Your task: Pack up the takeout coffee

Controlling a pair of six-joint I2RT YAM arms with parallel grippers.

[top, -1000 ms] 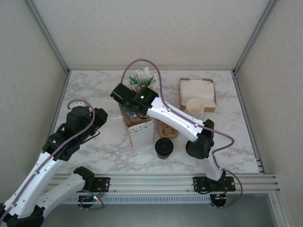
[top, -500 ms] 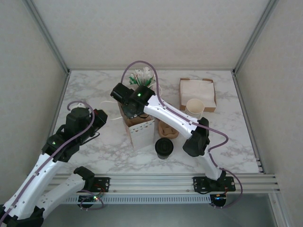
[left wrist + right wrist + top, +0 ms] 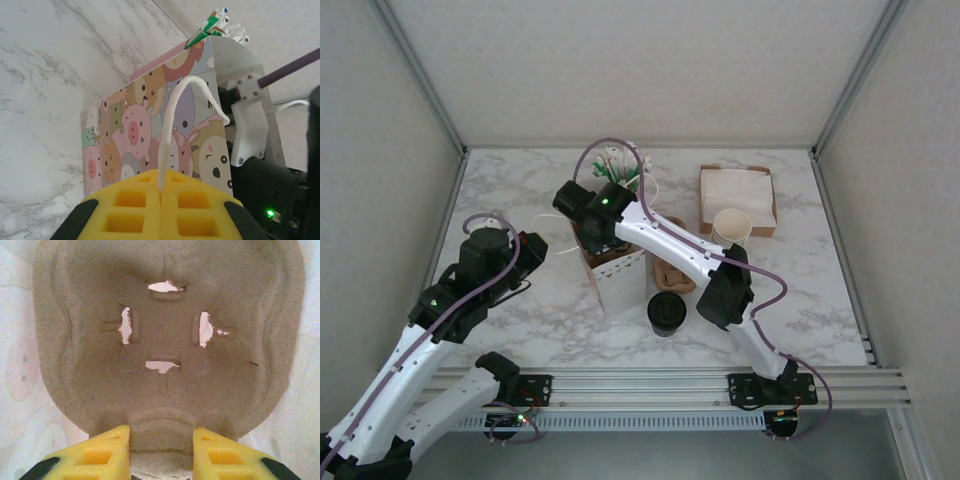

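Left tool [image 3: 161, 194] — yellow pads [image 3: 129, 210] tight on pig-print bag's [image 3: 134, 136] white handle [image 3: 169, 122]

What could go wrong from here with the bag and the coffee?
The left gripper pinches only the thin handle of the bag, so the bag could tip if the carrier drags on its walls. The right gripper holds the carrier by one edge, so it might tilt or jam. The coffee stands close beside the bag, near the right arm, and could get knocked.
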